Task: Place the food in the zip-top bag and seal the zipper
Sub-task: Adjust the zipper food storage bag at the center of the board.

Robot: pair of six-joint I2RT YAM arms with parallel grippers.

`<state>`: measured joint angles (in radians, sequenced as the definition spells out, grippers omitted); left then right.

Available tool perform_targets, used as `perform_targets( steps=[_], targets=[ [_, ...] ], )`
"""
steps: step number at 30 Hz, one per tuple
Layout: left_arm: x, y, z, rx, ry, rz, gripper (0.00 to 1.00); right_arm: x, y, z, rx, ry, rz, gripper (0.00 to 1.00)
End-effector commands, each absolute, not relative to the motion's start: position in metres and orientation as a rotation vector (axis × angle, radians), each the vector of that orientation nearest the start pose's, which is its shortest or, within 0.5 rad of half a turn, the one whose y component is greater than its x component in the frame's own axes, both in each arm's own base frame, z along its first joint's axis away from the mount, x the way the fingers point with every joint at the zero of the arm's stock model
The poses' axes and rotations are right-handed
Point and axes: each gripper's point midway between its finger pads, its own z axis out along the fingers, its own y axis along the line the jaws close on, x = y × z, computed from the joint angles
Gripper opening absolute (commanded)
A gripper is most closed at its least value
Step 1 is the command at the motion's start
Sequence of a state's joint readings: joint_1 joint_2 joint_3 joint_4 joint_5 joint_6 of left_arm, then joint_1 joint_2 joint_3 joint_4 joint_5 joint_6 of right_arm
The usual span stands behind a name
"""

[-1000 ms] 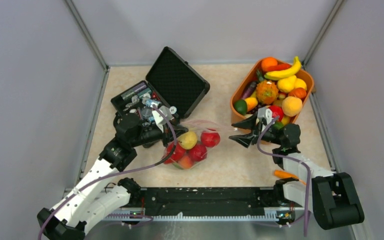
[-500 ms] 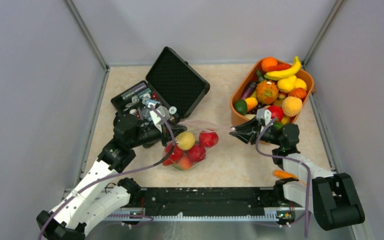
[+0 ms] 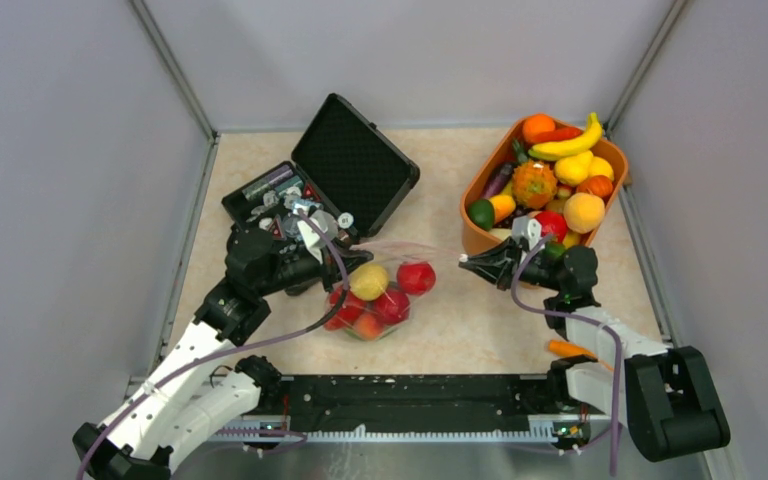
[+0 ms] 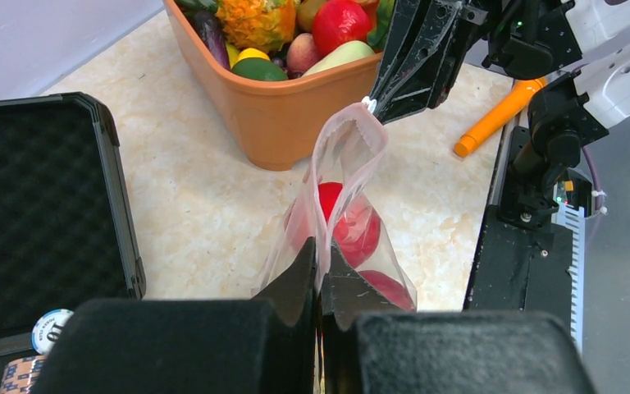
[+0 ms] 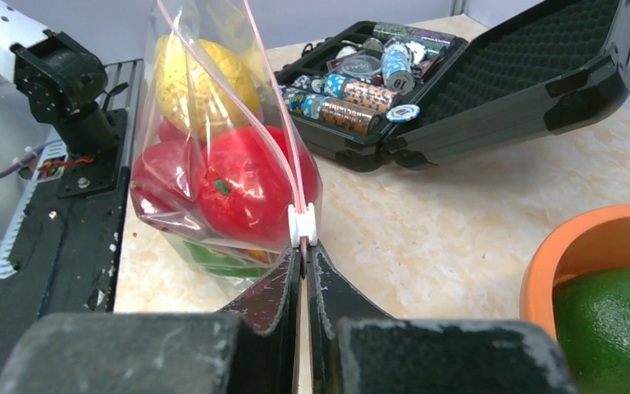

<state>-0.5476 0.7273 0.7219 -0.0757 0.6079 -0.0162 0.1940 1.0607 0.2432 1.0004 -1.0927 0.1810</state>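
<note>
**Desk:** Where is the bag, and what has hold of it?

**Photographer:** At the centre of the overhead view, the bag [image 3: 385, 288] is stretched between the two arms over the worktop [image 3: 460, 325]. The left pincer [image 3: 358, 262] is clamped flat on its left edge, with only plastic between the fingers. The right pincer [image 3: 466, 262] is squeezed to a hairline gap at the opposite corner. It nips the zipper [image 5: 272, 123] just under its white slider [image 5: 302, 225].

**Desk:** What can't be made out?

**Photographer:** Whether the mouth is sealed. From the right wrist, two pink lines fan apart upward from the slider and run off the top of the frame. The food [image 3: 416, 277] inside presses on the film: a yellow fruit [image 5: 189, 74] above, red apples [image 5: 242, 185] below. A green piece under them is mostly covered. The left wrist view loses its lower third to its own dark fingers, which hide the bag's bottom. I cannot tell whether it touches the worktop.

**Desk:** And room to move?

**Photographer:** It is tight towards the top of the overhead frame. The open black case [image 3: 355, 165] sits upper left, just behind the left pincer. The orange tub [image 3: 475, 195], heaped with more food, sits upper right, its near wall just beyond the right pincer. There is bare worktop below the bag, down to the black base rail [image 3: 410, 400]. An orange stick [image 3: 567, 349] lies lower right beside the right arm. The wrist views cut off the tub's far side.
</note>
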Motion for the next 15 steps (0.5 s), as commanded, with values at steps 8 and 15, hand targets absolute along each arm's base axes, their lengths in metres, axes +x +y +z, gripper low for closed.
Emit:
perform_targets(
  steps=[8, 15],
  targets=[
    [0.196, -0.222, 0.319, 0.834, 1.497, -0.851, 0.75, 0.235, 0.218, 0.235, -0.934, 1.261, 1.101, 0.00],
    [0.185, -0.216, 0.371, 0.833, 1.410, -0.845, 0.99, 0.240, 0.220, 0.228, -0.994, 1.392, 0.982, 0.00]
  ],
)
